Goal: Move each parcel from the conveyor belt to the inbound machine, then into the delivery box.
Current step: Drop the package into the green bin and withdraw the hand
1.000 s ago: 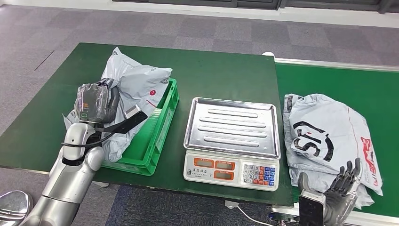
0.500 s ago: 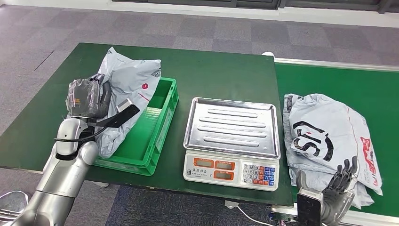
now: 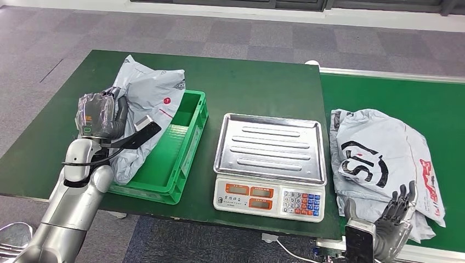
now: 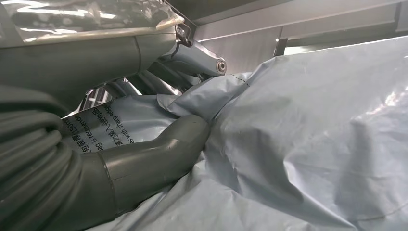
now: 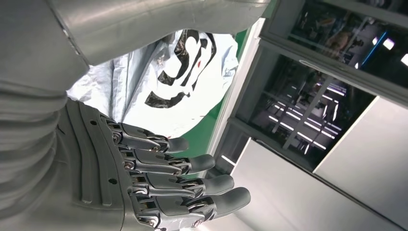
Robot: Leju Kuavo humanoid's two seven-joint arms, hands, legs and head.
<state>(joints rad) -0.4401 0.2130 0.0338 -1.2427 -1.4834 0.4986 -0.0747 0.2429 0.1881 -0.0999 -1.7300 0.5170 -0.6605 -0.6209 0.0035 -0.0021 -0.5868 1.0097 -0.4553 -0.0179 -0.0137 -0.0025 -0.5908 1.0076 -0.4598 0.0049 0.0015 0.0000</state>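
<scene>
Head view: left hand [image 3: 101, 116] grips a grey parcel [image 3: 148, 104] draped over the green delivery box [image 3: 183, 159] at the worktop's left. Right hand [image 3: 392, 222], fingers spread and empty, hovers by the printed parcel [image 3: 378, 159] on the conveyor belt [image 3: 438, 104]. Soft, slippery film; best bunch a fold.

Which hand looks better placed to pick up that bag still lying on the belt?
The right hand. It sits open at the near edge of the grey bag on the belt, while the left hand holds another bag by the green crate.
</scene>
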